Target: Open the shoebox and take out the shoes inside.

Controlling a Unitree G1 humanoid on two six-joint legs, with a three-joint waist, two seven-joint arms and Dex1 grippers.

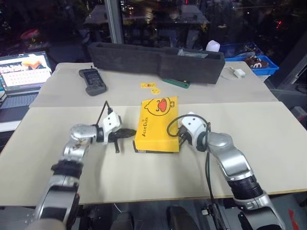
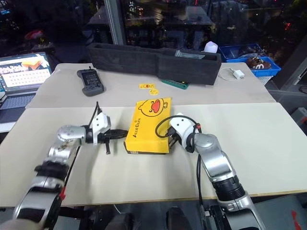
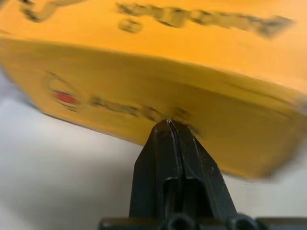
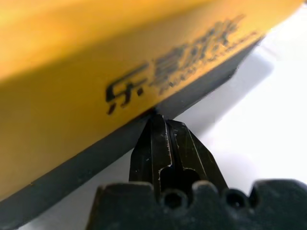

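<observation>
The long dark grey foam case (image 1: 153,60) sits along the table's (image 1: 268,143) far edge. The shoebox (image 1: 157,124) lies mid-table, yellow lid shut, contents hidden. Both grippers, left gripper (image 1: 128,132) and right gripper (image 4: 160,120), are pinched closed with their tips against the box's sides.

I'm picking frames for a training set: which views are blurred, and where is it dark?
Left wrist view: the shoebox is smeared, print unreadable. Right wrist view: box soft up close, the right gripper sharper. Head views: the table evenly lit, background beyond dark, the laptop screen glowing.
</observation>
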